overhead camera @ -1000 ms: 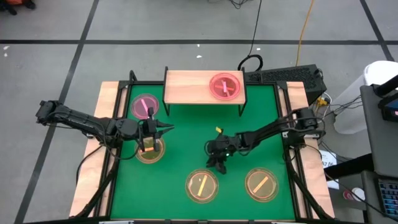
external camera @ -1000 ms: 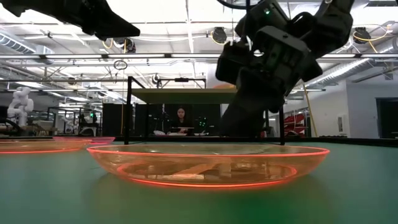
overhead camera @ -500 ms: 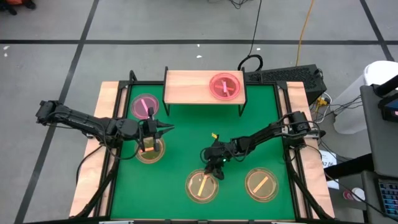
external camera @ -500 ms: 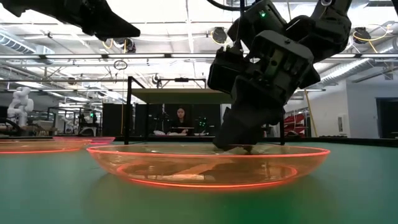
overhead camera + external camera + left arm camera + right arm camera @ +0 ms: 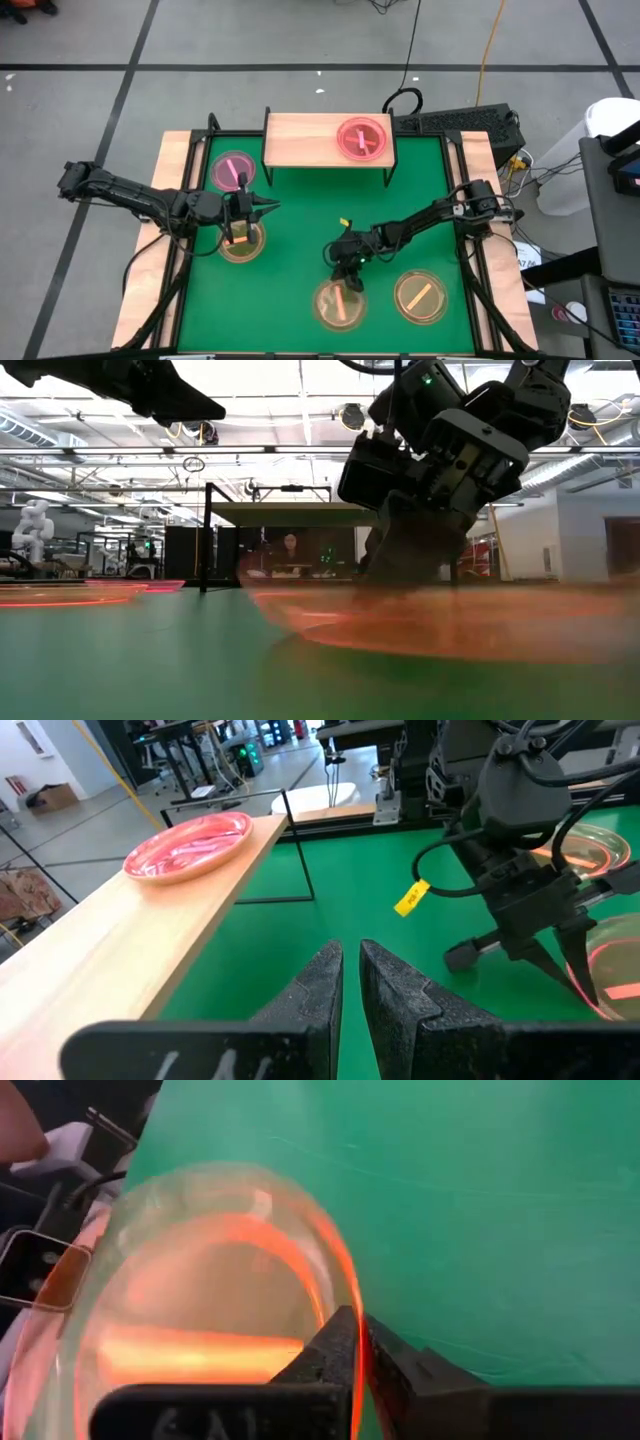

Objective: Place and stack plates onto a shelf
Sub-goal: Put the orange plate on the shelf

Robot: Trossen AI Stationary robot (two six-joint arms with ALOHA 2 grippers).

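Progress is slight: one pink plate (image 5: 361,138) sits on the shelf (image 5: 300,139); four wait on the bench. Right end effector (image 5: 349,279) pinches an amber plate's (image 5: 340,305) rim; left end effector (image 5: 266,207), slightly open, hovers.

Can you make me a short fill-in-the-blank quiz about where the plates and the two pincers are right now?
1. The shelf holds exactly ____ plate.
2. The right pincer is shut on the rim of an ____ plate.
3. The plate on the shelf is tinted ____.
4. The left pincer hovers near the amber plate at the mat's ____ side.

Missing words: one; amber; pink; left
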